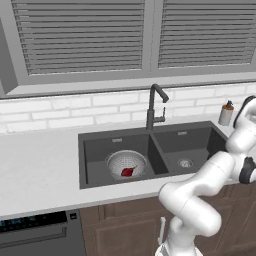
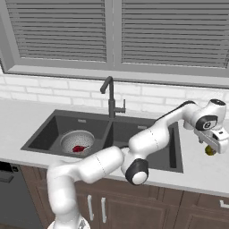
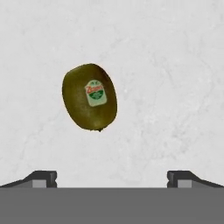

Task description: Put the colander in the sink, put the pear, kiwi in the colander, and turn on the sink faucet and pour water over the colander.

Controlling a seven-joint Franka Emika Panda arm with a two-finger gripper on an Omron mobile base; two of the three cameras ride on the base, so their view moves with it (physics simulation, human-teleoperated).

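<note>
The pear [image 1: 128, 171] sits in the colander [image 1: 126, 164] in the sink's [image 1: 90, 172] left basin. The kiwi [image 3: 89, 97] lies on bare desk [image 3: 175, 65], below the wide-open, empty gripper [image 2: 211, 147].

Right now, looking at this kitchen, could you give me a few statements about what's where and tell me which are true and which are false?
1. The colander sits in the left basin of the sink. True.
2. The pear lies on the counter beside the sink. False: it lies inside the colander.
3. The kiwi rests on the light counter, below the hand. True.
4. The hand is clamped on the kiwi. False: it is open above the fruit, not touching it.
5. Water streams from the sink faucet. False: no stream is visible.
</note>
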